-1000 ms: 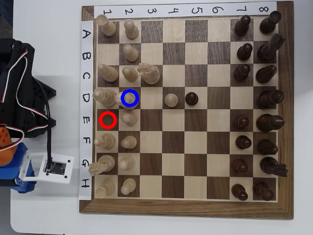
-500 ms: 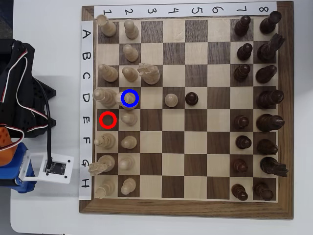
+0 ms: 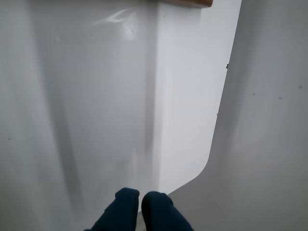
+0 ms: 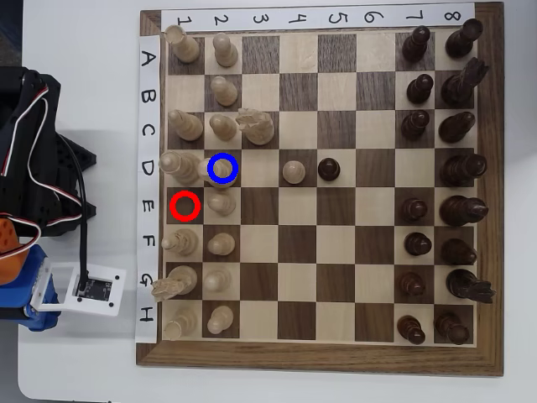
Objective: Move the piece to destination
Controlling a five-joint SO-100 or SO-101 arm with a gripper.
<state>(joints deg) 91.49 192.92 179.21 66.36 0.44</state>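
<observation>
1. Right now I count sixteen light pieces and sixteen dark pieces on one chessboard in the overhead view.
2. One blue circle and one red circle are overlaid on neighbouring squares.
3. My target, the piece, stands on destination, the blue-ringed dark square in row D, column 2.
4. One arm sits left of the board, off it.
5. My wrist view shows the gripper with its dark blue tips pressed together, holding nothing.
6. Everything rests on a white table with a rounded corner; paper strips label rows and columns.
</observation>
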